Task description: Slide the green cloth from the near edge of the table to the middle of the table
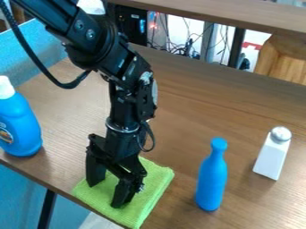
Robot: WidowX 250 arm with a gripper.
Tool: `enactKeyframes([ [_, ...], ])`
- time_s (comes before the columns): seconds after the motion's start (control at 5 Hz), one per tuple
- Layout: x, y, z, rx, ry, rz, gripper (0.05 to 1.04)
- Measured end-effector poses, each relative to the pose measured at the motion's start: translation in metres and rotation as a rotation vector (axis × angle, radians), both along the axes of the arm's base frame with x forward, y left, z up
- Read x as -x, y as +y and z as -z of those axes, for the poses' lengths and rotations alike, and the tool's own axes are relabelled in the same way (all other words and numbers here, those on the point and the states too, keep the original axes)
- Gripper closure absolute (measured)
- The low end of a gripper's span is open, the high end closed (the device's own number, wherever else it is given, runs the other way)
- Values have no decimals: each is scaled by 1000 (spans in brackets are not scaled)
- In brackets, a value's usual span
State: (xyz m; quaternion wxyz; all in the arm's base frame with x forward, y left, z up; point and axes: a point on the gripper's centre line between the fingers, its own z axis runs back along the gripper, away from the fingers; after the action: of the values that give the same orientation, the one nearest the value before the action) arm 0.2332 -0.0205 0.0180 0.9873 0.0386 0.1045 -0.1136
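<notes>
Cam view: gripper (108, 191) is hanging at 7 o'clock, jaws apart, over green cloth (154, 184); touching or not, can't tell. Slim blue btl (211, 183) is sitting at 5, white shaker w/ silver top (273, 155) at 4; contents hidden. White-capped blue btl (19, 123) is sitting at 9, cut off by L edge.
</notes>
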Motion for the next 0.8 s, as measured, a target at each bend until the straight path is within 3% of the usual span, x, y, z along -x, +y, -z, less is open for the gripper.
enactKeyframes([
  [0.2,-10,2,1,19,-2,-9,83],
  [0.6,-95,-5,-3,78,-126,-43,83],
  [0.8,-128,-9,-5,88,-151,-25,83],
])
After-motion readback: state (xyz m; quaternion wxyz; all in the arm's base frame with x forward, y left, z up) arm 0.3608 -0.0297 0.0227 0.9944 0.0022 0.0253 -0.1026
